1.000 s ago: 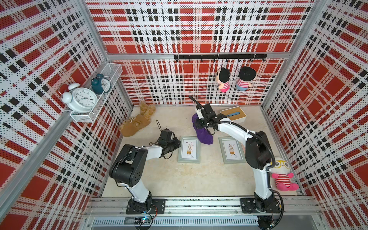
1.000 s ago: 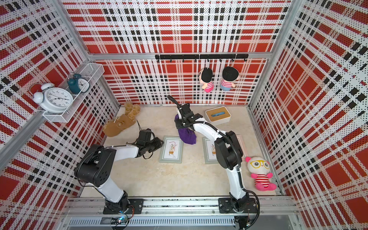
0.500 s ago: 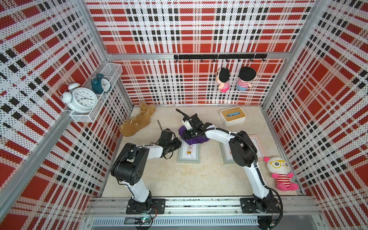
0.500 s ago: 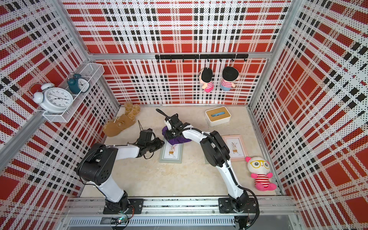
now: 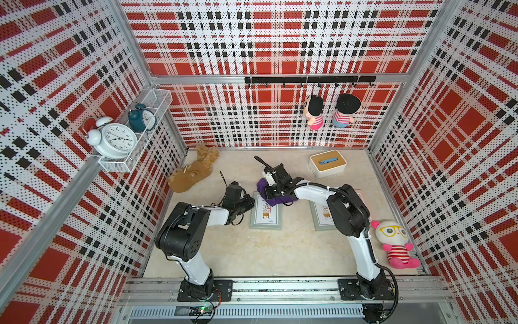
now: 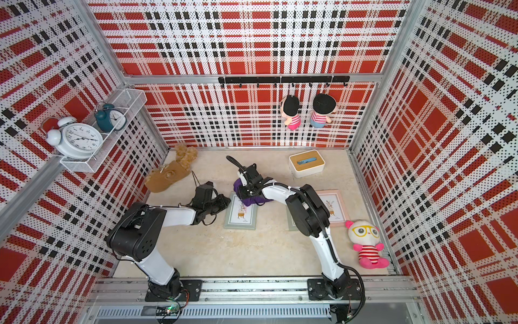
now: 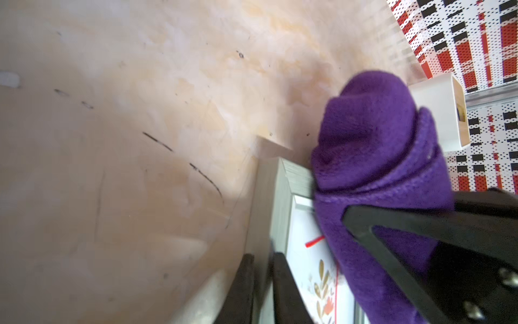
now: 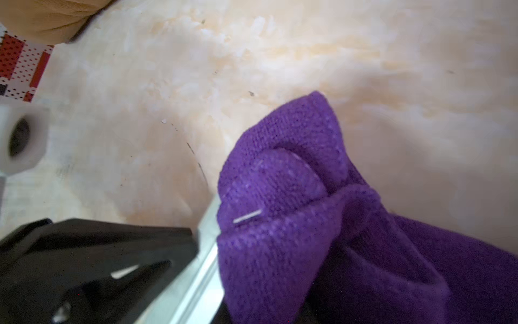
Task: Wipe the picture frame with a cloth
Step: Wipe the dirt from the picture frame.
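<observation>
Purple cloth (image 5: 280,200) is bunched into a fat wad and parked on the top edge of the picture frame (image 5: 266,220), a bit below the middle of both top views. It's gripped tight by the right claw (image 5: 270,193), jaws closed right into the folds. That way a thick pad is presented to the glass instead of a loose flap, which is probably the point.

The frame is laid flat on the bench (image 5: 252,252). Its left rail is pinched by the left claw (image 7: 263,256), jaws narrow with the rail between them in the left wrist view. Presumably that's so it can't be dragged around once rubbing is started.

The right arm is stretched in from the lower right, elbow raised, forearm carried across toward the centre, wrist tipped down onto the wad. The left arm is folded low from the lower left, forearm nearly level with the bench. Most of the glass is uncovered, so the wiping is judged barely begun.
</observation>
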Tool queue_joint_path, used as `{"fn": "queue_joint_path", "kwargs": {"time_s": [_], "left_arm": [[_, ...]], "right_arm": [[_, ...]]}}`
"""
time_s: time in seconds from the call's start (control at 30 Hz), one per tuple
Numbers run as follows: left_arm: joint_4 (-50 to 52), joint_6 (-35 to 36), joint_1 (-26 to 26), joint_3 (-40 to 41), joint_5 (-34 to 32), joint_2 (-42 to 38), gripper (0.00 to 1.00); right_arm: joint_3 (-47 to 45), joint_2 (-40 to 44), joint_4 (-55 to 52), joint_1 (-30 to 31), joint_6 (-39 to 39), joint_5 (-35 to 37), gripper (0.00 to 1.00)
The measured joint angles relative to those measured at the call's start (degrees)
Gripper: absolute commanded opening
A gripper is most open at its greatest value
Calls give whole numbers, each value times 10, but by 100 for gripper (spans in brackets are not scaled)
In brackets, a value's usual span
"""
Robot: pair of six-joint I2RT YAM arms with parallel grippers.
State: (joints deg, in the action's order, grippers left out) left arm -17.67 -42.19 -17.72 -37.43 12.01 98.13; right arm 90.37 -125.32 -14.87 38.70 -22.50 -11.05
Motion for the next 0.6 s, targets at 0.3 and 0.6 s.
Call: {"fn": "queue_joint_path", "kwargs": {"time_s": [0.3,0.6], "left_arm": [[-41,-5,-1,19,-1,2,15],[-49,-12,0,21,0,4,14]], "right_arm": [[113,-63,-51,-5,-7,1,0],[100,-79,25,12,-40,5,0]]}}
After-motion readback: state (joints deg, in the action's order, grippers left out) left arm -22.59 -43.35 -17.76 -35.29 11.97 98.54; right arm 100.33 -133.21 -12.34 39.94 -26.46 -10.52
